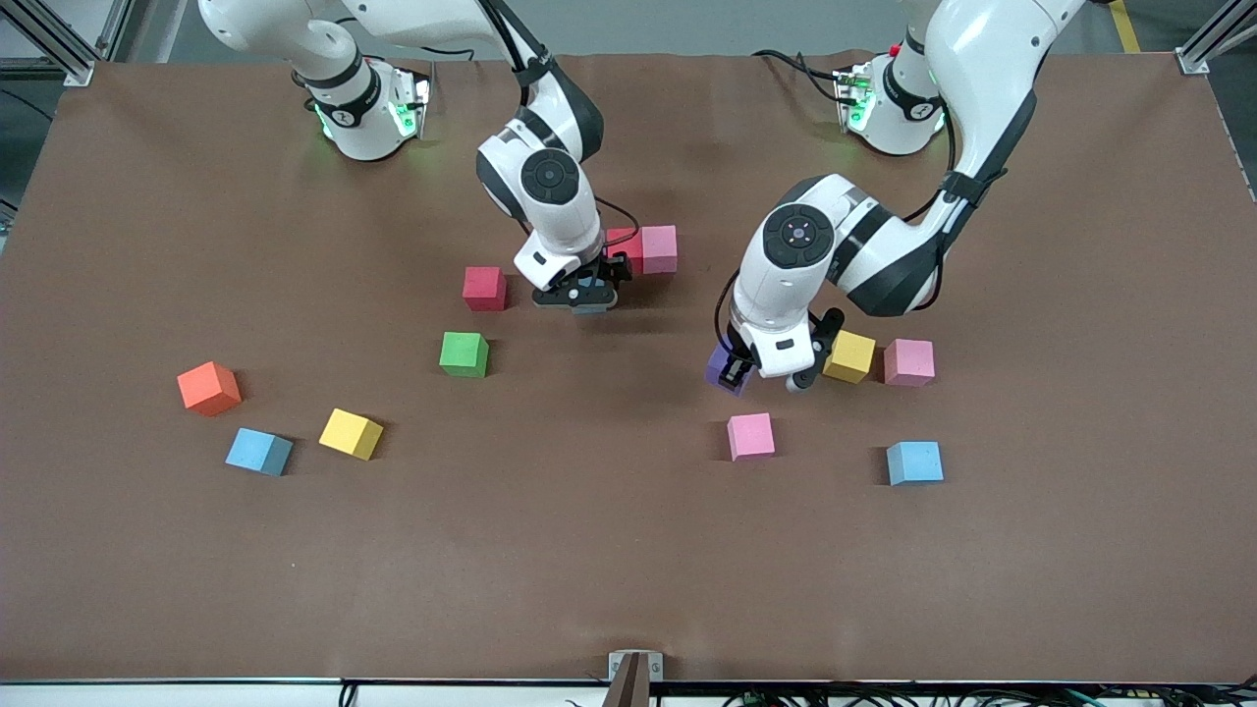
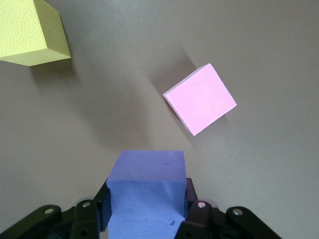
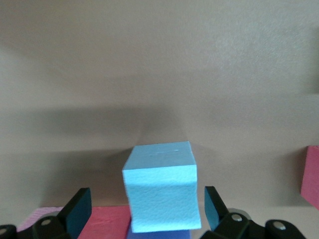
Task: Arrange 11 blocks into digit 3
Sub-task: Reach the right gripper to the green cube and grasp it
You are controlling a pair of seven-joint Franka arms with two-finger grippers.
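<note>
Three pink cubes [image 1: 660, 247] [image 1: 908, 361] [image 1: 750, 435]; left end effector [image 1: 735, 371] tight on purple cube [image 2: 147, 181], right end effector [image 1: 587, 293] agape around light-blue cube [image 3: 162, 194]

Robotics laboratory bench. Brown mat-covered table [image 1: 628, 550] framed by aluminium extrusion posts [image 1: 1213, 39]; two white arm bases [image 1: 368, 108] bolted along one edge, status lights lit green, cables trailing; foam cubes [image 1: 464, 353] scattered as test objects; grey floor with yellow tape marking [image 1: 1125, 25].

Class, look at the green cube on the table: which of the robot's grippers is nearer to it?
Right. The right gripper stands open around a light blue cube near the green cube; the left gripper, holding a purple cube, is much farther off.
</note>
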